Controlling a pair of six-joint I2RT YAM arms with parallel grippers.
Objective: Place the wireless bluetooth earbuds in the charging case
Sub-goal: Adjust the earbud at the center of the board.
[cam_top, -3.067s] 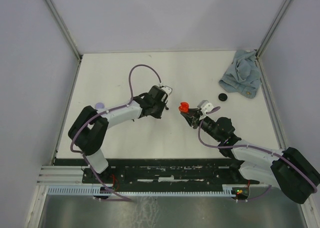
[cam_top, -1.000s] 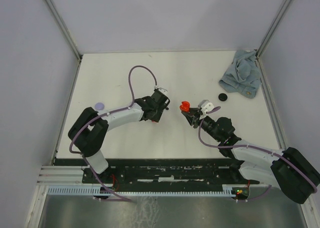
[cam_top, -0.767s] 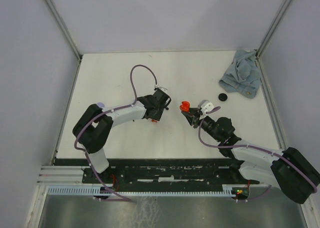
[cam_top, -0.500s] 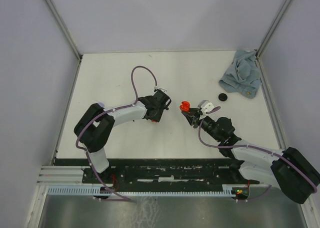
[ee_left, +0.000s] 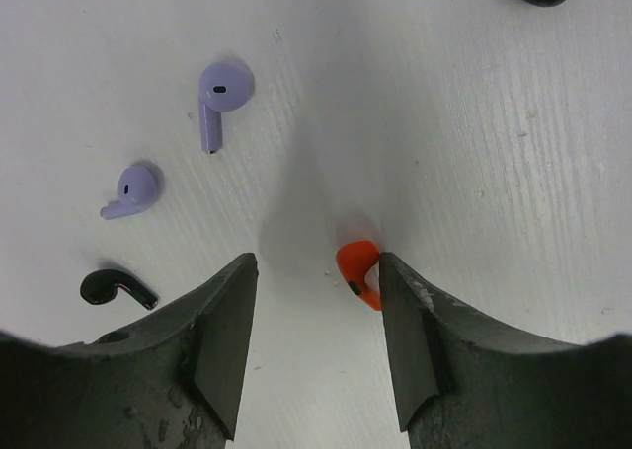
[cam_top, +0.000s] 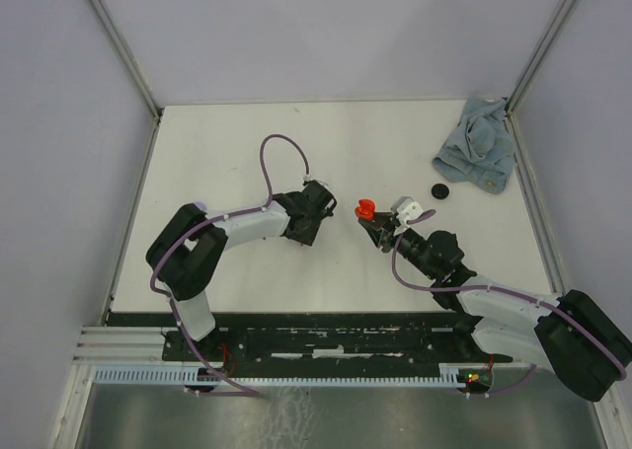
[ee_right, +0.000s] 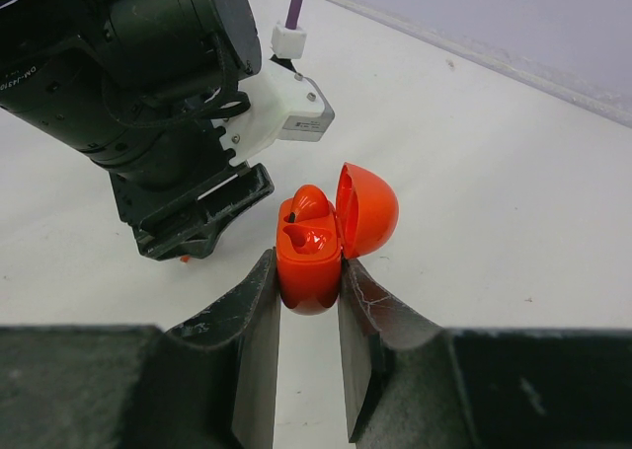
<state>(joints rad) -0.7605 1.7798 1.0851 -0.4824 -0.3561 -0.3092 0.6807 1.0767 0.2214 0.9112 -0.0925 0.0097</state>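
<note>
Two lilac earbuds (ee_left: 222,86) (ee_left: 133,188), one black earbud (ee_left: 117,288), one red earbud (ee_left: 357,269), one red case (ee_right: 311,261)

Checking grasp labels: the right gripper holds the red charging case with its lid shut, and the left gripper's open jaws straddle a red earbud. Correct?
Not the lid: it stands open, as the right wrist view shows. The right gripper does hold the red charging case, and the left gripper's open jaws do straddle a red earbud.

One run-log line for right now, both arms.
left gripper: open, straddling red earbud on table | right gripper: shut on red charging case, open | insert: pending
</note>
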